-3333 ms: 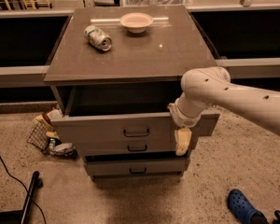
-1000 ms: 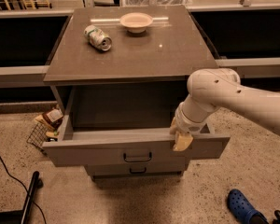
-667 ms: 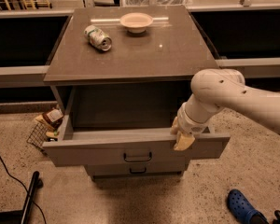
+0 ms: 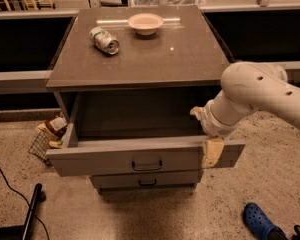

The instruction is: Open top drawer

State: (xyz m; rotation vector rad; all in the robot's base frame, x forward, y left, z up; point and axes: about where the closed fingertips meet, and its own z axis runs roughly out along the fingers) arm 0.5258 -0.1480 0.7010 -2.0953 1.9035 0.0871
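The top drawer (image 4: pixel 115 159) is sticking far out from under the front edge of the worktop (image 4: pixel 150 59). Its wide flat front is reaching past both front corners of the worktop. Its small dark handle (image 4: pixel 147 165) is sitting in the middle of the front. The inside of the drawer is looking dark.

The gripper (image 4: pixel 206 139) is rising over the top rim of the drawer front, below the front right corner of the worktop. A yellow part of it is hanging down the outside face of the drawer, touching it. The gripper is wide open and is not squeezing the drawer front. The big white arm (image 4: pixel 260 91) is coming in from the right side.

A narrower drawer (image 4: pixel 140 180) is showing just under the top drawer, and it is looking closed.

A little pale bowl (image 4: pixel 145 23) is standing near the back edge of the worktop, about in the middle. A can (image 4: pixel 104 39) is lying on its side near the back left corner, a little apart from the bowl.

On the floor, below the left edge of the worktop, a wire basket (image 4: pixel 42 144) is leaning with some packets (image 4: pixel 55 126) in it. A black cable (image 4: pixel 7 181) is running across the floor on the left. A blue shoe (image 4: pixel 260 220) is lying on the floor on the right, well in front of the drawer
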